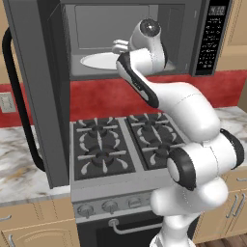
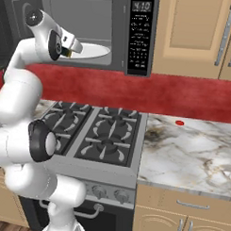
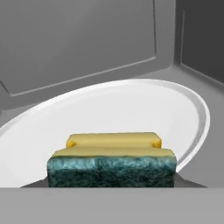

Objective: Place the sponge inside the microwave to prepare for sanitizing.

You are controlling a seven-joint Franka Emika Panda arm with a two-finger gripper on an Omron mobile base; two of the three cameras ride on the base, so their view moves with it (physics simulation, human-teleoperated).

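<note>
We start with the microwave [image 1: 135,38], mounted above the gas stove [image 1: 123,144] with its door [image 1: 34,96] swung wide toward nine o'clock and its button panel [image 2: 140,35] at three o'clock of the cavity. Our arm reaches up over the burners and into the open mouth, so the step in hand is the placing itself: the carry looks all but done and the release is what remains. Inside, the white turntable plate [image 3: 131,109] spreads across the cavity floor. The gripper [image 2: 70,49] sits at the plate's near edge, at about six o'clock of it in the hand view. The sponge [image 3: 111,159] is between the jaws, which are closed on it (yellow body behind, green scrub face toward the camera, and a dark edge of a finger just shows at its lower corner). It hangs low over the plate's near rim; we cannot tell whether it touches. Next, we judge, calls for a short reach toward twelve o'clock, a small drop, then letting the jaws part and backing straight out without clipping the door frame.
</note>
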